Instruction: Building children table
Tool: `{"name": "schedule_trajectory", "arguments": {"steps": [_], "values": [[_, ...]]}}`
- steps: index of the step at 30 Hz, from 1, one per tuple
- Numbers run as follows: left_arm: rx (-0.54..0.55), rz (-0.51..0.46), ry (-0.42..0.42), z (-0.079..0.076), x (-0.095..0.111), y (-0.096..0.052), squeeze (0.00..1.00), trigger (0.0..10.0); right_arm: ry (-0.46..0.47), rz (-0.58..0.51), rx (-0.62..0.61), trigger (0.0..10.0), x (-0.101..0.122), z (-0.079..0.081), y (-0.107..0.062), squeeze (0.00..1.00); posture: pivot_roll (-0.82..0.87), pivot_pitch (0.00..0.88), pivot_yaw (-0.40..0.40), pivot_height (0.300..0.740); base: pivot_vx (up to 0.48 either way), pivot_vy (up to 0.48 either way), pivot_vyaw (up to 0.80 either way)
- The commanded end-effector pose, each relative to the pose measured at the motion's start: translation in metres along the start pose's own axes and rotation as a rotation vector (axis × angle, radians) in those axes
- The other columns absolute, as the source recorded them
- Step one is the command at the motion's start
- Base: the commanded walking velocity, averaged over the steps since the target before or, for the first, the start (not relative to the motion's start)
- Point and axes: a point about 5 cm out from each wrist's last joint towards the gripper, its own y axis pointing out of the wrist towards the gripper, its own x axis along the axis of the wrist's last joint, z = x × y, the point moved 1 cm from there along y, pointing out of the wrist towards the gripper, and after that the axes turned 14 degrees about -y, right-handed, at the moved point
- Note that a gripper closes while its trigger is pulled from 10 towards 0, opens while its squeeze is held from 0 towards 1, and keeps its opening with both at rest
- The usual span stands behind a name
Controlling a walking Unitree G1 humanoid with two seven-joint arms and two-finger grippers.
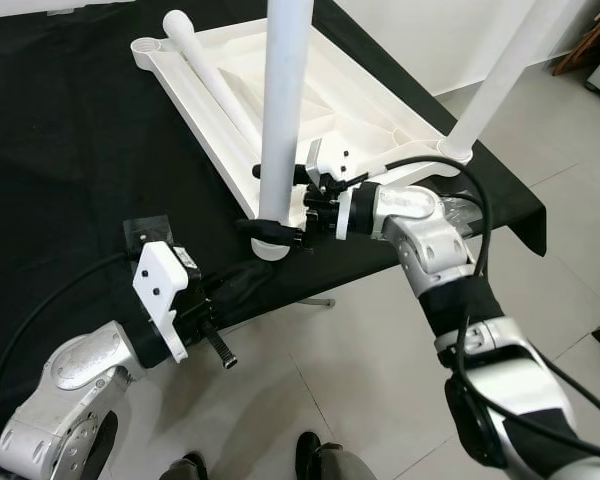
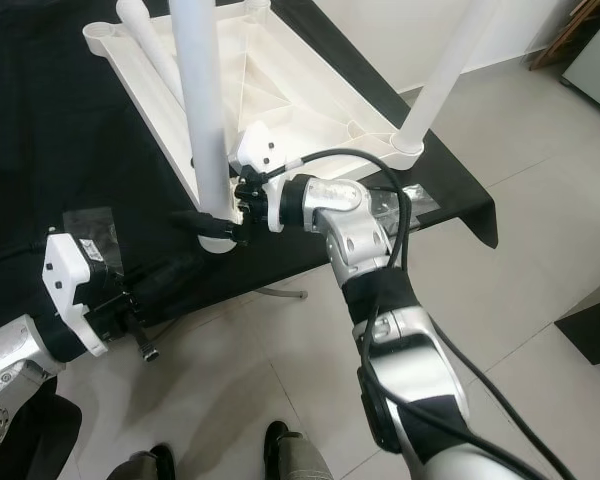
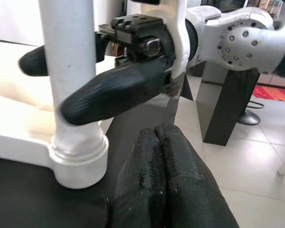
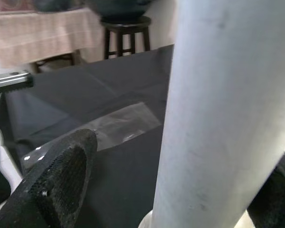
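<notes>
A white children's table top (image 1: 380, 110) lies upside down on a black cloth (image 1: 70, 150). One white leg (image 1: 283, 110) stands upright in the near corner socket (image 1: 272, 245). A second upright leg (image 1: 500, 80) stands in the right corner. A loose leg (image 1: 215, 85) lies inside the upturned top. My right gripper (image 1: 265, 226) is open and straddles the near leg just above its socket; one finger (image 4: 54, 183) is apart from the leg (image 4: 213, 109). My left gripper (image 3: 156, 137) is shut and empty, low at the cloth's front edge, pointing at that socket (image 3: 78, 159).
The cloth-covered bench ends just below the near socket, with grey tiled floor (image 1: 380, 350) in front and to the right. A person's shoes (image 1: 315, 455) stand at the bottom edge. A clear plastic bag (image 1: 462, 210) lies under my right forearm. A dark stool (image 4: 126, 28) stands farther off.
</notes>
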Motion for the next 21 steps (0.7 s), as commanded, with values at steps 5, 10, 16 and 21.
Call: {"name": "schedule_trajectory", "arguments": {"steps": [5,10,16,21], "values": [[0.019,0.020,0.018,0.001,0.001,-0.009,0.00,10.0,0.024,-0.016,0.131,1.9,-0.008,0.009,0.001,0.00,0.10,0.286,-0.103,0.740,0.000,0.000,0.00],[0.020,0.033,0.021,-0.001,-0.001,-0.009,0.00,10.0,0.047,0.007,0.160,0.0,-0.018,0.012,-0.007,0.00,0.12,0.289,-0.110,0.740,0.000,0.000,0.00],[0.025,0.024,0.028,-0.002,0.001,-0.010,0.00,10.0,0.098,0.067,0.038,0.0,-0.040,0.015,-0.042,0.00,0.11,0.295,-0.120,0.740,0.000,0.000,0.00],[0.041,0.024,0.041,0.002,0.005,-0.015,0.00,10.0,0.205,0.250,-0.247,0.0,-0.081,0.032,-0.063,0.00,0.09,0.304,-0.106,0.740,0.000,0.000,0.00]]}}
